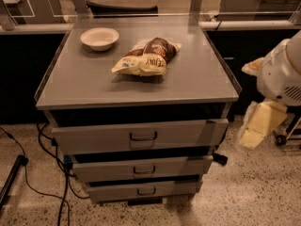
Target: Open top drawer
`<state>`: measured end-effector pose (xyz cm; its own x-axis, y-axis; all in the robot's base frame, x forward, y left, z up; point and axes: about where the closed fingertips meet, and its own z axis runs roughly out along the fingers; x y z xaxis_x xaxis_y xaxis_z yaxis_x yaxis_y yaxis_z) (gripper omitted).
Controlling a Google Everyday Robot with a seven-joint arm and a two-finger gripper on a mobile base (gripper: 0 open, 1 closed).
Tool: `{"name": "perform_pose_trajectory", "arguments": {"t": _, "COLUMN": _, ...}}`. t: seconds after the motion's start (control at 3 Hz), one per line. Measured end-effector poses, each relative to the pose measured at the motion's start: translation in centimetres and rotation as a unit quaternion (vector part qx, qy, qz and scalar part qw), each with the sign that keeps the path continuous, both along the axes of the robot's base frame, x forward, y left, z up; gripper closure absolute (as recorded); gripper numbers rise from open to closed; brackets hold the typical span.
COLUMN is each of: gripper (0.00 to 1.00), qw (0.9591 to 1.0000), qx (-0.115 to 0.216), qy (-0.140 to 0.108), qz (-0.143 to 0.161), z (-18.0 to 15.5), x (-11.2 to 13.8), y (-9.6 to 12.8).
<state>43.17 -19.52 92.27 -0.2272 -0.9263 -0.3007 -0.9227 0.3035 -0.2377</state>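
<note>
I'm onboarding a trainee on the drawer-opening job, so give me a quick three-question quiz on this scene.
1. True or false: the gripper is holding the handle of the top drawer.
2. What lies on the cabinet top beside the white bowl? A) a snack bag B) a soda can C) a sponge
3. Fill in: as the camera sees it, the gripper hangs off the cabinet's ____ side.

Key: 1 false, it is apart from the cabinet, out beside the drawers; 2 A; 3 right.
</note>
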Motion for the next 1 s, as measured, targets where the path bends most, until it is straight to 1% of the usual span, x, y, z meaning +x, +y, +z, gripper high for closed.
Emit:
{"name": "perform_pose_trajectory", "arguments": {"t": 0.33, "gripper": 0.00, "qw": 0.9992, "qx": 0.029, "qy": 0.025, "qz": 0.004, "z": -6.7, "x": -0.2, "y": 1.8}}
{"name": "perform_pose_trajectory", "arguments": {"t": 0.67, "gripper": 0.00, "qw": 0.9992, "qx": 0.029, "qy": 0.025, "qz": 0.004, "z": -6.7, "x": -0.2, "y": 1.8}}
{"name": "perform_pose_trajectory", "arguments": {"t": 1.0, "gripper": 0.00, "qw": 0.9991, "qx": 0.032, "qy": 0.027, "qz": 0.002, "z": -9.0, "x": -0.1, "y": 2.0}}
